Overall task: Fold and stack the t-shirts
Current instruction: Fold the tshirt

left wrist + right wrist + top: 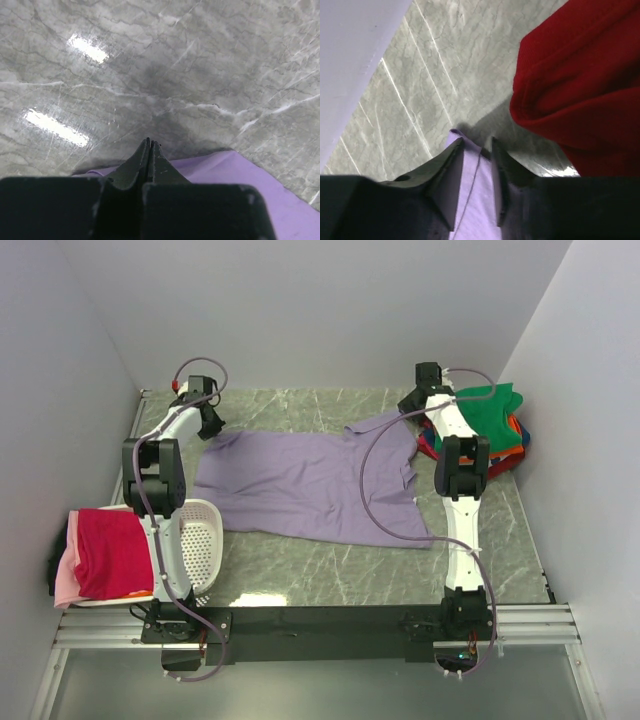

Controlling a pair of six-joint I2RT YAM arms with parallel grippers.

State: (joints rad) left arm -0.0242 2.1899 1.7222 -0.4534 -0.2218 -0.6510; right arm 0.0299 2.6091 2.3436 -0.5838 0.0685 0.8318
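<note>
Closest to me is the white basket (205,525), way back on the near side of the left gripper (149,144), with a magenta-red shirt (105,550) and a pink shirt (62,585) draped over it, neither folded yet. Between the two grippers the lavender shirt (300,485) lies spread out on the marble table (330,580), and each hand sits at one of its far corners. The left gripper's fingers are pressed tight together right at the cloth's edge, and honestly I can't tell if any fabric is caught in there. The right gripper (476,142) is closing on a bunch of lavender cloth that fills the gap between its fingers. Just past that hand, off to its right, is the finished stack (505,440), green shirt (490,405) on top. Looks like the first fold of the lavender one is in hand. I'd guess the next move is lifting both corners together and bringing them evenly toward the near hem, but only if the left grip really has cloth.
</note>
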